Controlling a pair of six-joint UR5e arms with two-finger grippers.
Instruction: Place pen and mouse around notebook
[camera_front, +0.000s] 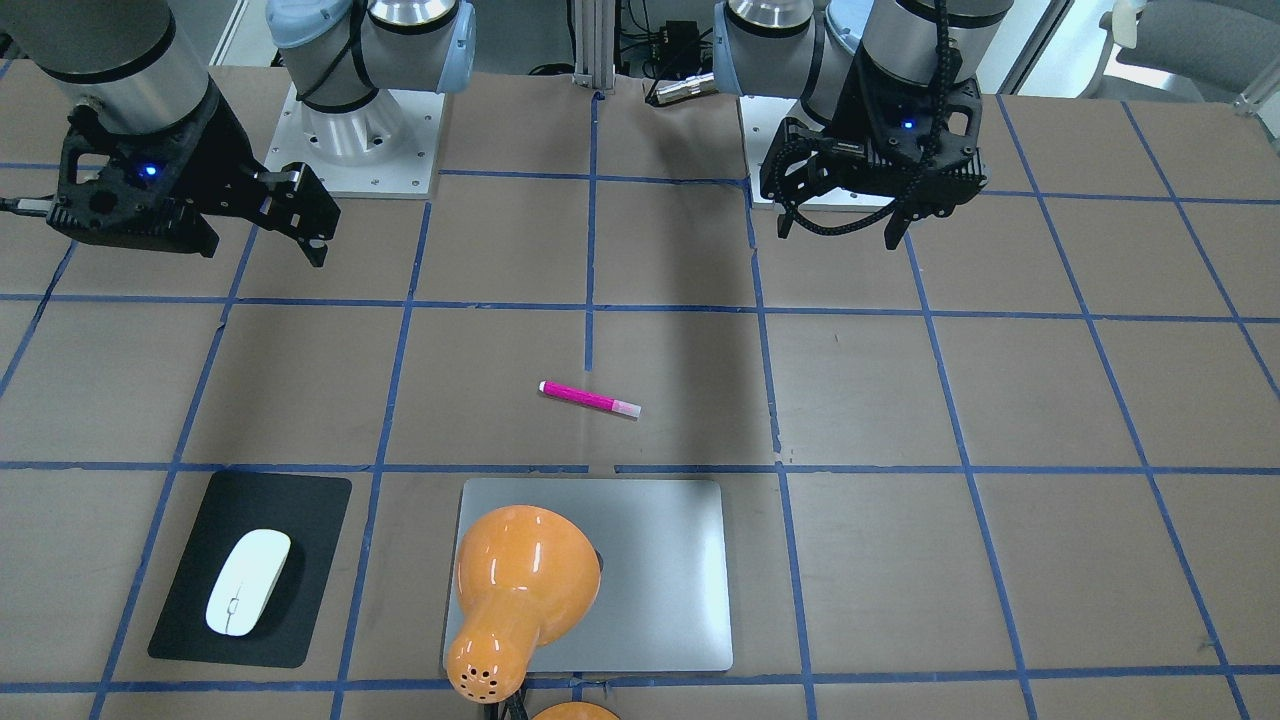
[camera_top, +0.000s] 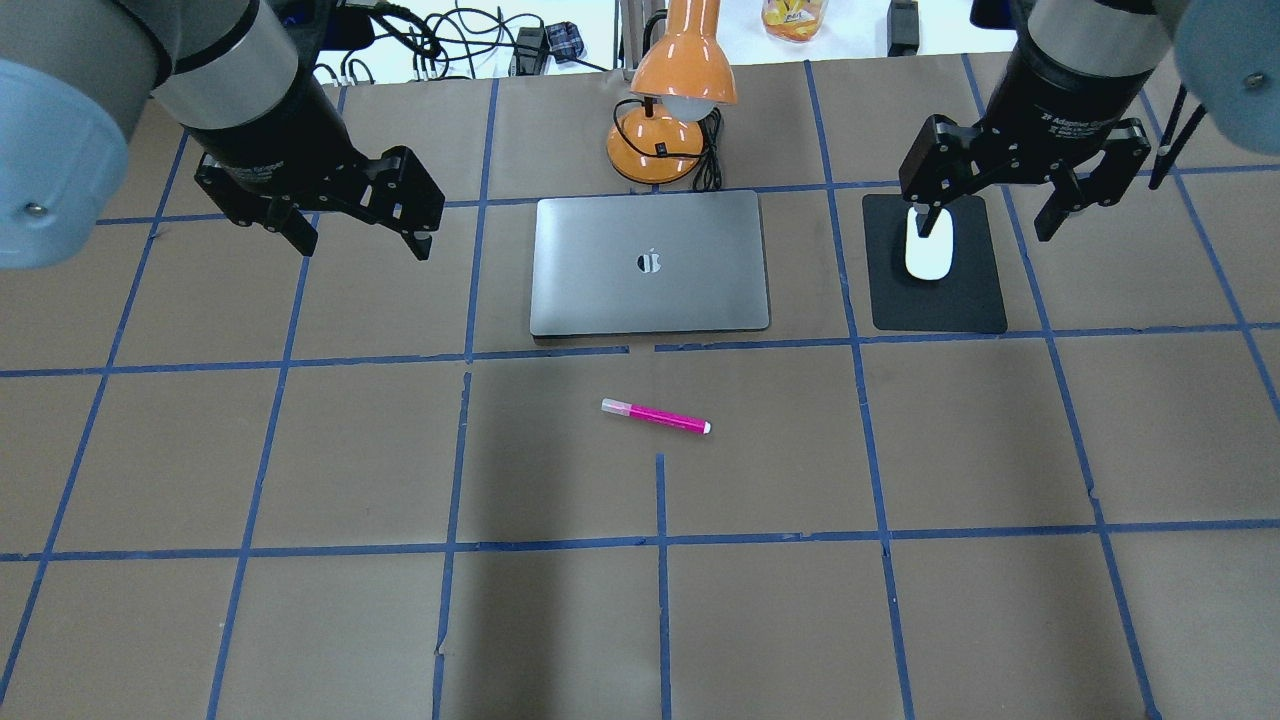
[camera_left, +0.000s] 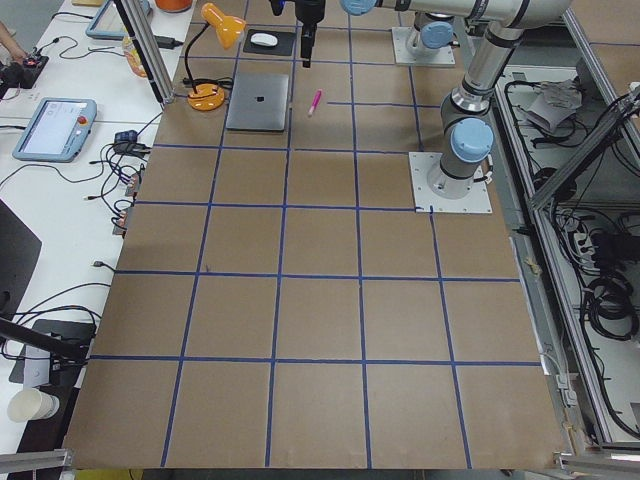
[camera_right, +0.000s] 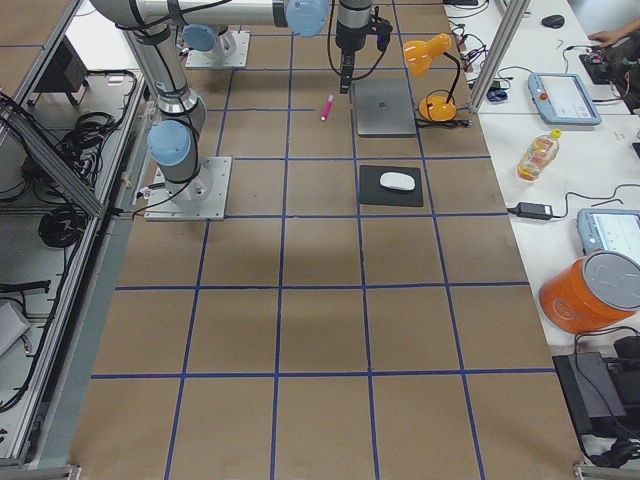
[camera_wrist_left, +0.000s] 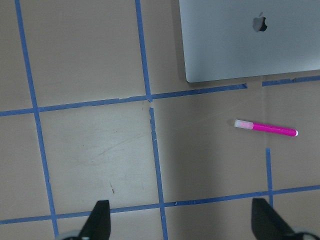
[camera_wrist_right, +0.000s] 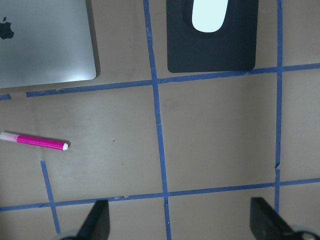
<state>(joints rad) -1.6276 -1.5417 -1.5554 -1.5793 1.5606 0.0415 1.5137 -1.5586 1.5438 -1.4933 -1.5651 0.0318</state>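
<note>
The magenta pen (camera_top: 655, 416) lies flat on the table just in front of the closed silver notebook (camera_top: 650, 262), apart from it. The white mouse (camera_top: 928, 250) rests on a black mat (camera_top: 940, 305) to the notebook's right. My left gripper (camera_top: 363, 247) hangs open and empty above the table, left of the notebook. My right gripper (camera_top: 985, 230) hangs open and empty above the table in front of the mat. The left wrist view shows the pen (camera_wrist_left: 266, 128) and a notebook (camera_wrist_left: 250, 35) corner far below. From the right wrist I see the mouse (camera_wrist_right: 210, 15) and the pen (camera_wrist_right: 35, 141).
An orange desk lamp (camera_top: 665, 110) stands behind the notebook, its head leaning over the notebook's far edge. Its cord lies beside the base. Blue tape lines grid the brown table. Cables, tablets and a bottle (camera_right: 538, 153) sit on a side bench beyond the table.
</note>
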